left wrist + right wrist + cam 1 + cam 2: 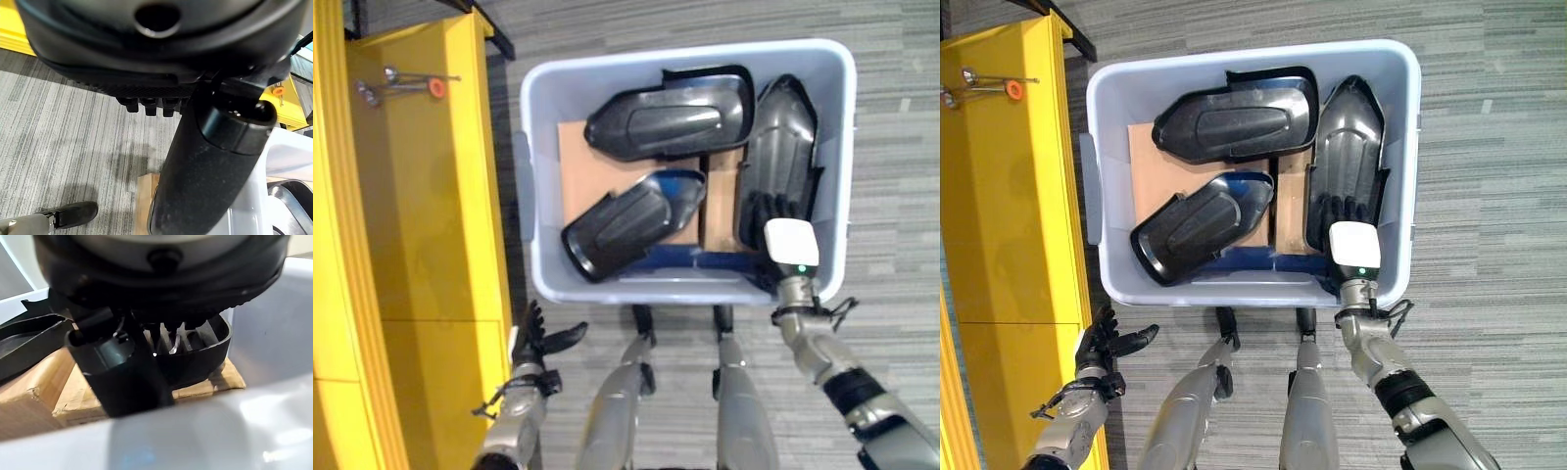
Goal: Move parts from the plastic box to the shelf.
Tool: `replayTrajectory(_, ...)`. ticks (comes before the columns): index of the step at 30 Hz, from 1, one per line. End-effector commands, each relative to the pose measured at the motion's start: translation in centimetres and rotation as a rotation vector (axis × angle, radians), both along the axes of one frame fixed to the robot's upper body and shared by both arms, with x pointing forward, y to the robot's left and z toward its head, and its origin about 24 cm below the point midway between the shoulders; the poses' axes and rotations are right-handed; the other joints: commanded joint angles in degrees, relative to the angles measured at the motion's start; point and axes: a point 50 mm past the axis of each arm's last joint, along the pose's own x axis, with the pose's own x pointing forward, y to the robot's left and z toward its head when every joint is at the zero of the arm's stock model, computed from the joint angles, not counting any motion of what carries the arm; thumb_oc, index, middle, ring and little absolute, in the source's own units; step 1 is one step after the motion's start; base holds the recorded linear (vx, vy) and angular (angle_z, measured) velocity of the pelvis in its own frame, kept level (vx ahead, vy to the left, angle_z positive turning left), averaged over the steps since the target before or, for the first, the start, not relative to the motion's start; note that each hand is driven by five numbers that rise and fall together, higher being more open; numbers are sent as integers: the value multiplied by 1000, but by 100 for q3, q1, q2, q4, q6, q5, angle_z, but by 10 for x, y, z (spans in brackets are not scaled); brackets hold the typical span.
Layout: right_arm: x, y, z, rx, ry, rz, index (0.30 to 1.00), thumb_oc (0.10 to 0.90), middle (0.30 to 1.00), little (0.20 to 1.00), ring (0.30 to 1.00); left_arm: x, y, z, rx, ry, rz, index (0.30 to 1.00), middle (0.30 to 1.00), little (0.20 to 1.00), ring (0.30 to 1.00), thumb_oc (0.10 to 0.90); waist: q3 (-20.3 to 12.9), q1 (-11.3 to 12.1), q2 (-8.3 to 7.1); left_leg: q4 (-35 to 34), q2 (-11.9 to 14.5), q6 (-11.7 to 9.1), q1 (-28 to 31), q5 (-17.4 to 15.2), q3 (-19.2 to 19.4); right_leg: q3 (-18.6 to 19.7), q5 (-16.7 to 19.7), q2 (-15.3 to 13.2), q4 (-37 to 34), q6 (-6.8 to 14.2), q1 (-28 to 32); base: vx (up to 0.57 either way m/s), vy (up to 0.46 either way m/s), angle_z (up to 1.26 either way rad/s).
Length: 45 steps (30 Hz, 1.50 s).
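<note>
Yellow shelf [421, 196] at far left, bearing a few metal bolts [406, 83] near its far end. Left hand [536, 338] hangs beside the shelf, outside the plastic box [538, 176], fingers relaxed and spread, holding nothing. Inside the box, on cardboard boxes [582, 166], lie three dark moulded parts: a top part [671, 117] across the far side, a lower part [622, 225] angled toward the near wall, and a right part [783, 147] standing lengthwise along the right wall. Right hand [773, 220] reaches over the near rim, its fingers laid on the near end of the right part; the right wrist view shows them at that part's curved rim, but they have not closed on it. No part has yet reached the shelf. Risk, as judged: a shallow hold at one end could let the long part pivot and slip during lifting, or its far end could catch the top part or the box wall.
</note>
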Motion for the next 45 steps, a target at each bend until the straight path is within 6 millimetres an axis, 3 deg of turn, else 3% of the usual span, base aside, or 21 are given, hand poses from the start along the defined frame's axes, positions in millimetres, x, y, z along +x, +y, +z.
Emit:
replayTrajectory(1,-4,5,-8,18,21,24,1000,900,1000,1000,1000,-12,23,2,62,-19,64,1000,1000,1000,1000,900,-140,36,50,977,79,-170,-510,-528,97,131,-931,-31,1006,-17,-374,0,0,0)
replayTrajectory(6,-2,9,-20,42,69,7,1000,900,1000,1000,1000,-11,20,0,54,-12,57,1000,1000,1000,1000,900,-143,66,92,968,66,-168,-520,-508,88,117,-940,-32,1025,-28,-385,0,0,0)
replayTrajectory(7,-2,8,-31,70,116,-23,1000,900,1000,1000,1000,-11,18,-1,48,-10,53,1000,1000,1000,1000,900,-140,83,120,964,59,-169,-525,-493,79,107,-938,-31,1040,-32,-389,0,0,0)
replayTrajectory(8,-2,8,-38,83,150,-40,753,724,753,753,753,-10,16,-1,44,-10,47,1000,1000,1000,1000,900,-143,83,133,958,50,-171,-525,-485,78,111,-936,-29,1039,-34,-392,0,0,0)
replayTrajectory(9,-3,7,-44,91,180,-58,300,400,300,300,300,-9,15,-1,41,-11,43,1000,1000,1000,1000,900,-142,90,145,951,48,-170,-526,-479,75,108,-940,-27,1043,-35,-394,-12,5,4)
replayTrajectory(13,-7,6,-71,202,333,-106,300,400,300,300,300,-8,13,-4,46,6,28,1000,1000,1000,1000,900,-133,111,181,924,32,-163,-506,-445,41,74,-934,-29,1053,-47,-377,-8,7,3)
replayTrajectory(19,-13,2,-72,193,340,-87,300,400,300,300,300,-6,13,-4,53,10,27,1000,1000,1000,1000,900,-119,92,150,877,31,-165,-420,-416,13,33,-947,-24,1032,-47,-293,0,0,0)
replayTrajectory(26,-21,-3,-61,193,272,-48,300,400,300,300,300,-8,14,-5,55,22,37,1000,1000,1000,1000,900,-193,46,39,763,46,-178,-288,-381,-31,-14,-951,-20,960,-44,-164,0,0,0)
replayTrajectory(36,-41,-10,-42,205,149,11,300,400,300,300,300,-14,19,-10,73,58,67,1000,1000,1000,1000,900,-510,-1,-264,489,117,-214,152,-278,-157,-128,-933,-25,723,-34,314,15,-13,9)
replayTrajectory(45,-47,-8,-9,230,-2,87,300,400,300,300,300,-20,26,-14,85,90,91,1000,1000,1000,1000,900,-849,-38,-463,338,214,-252,525,-263,-172,-142,-949,-6,595,-12,662,11,-8,-1)
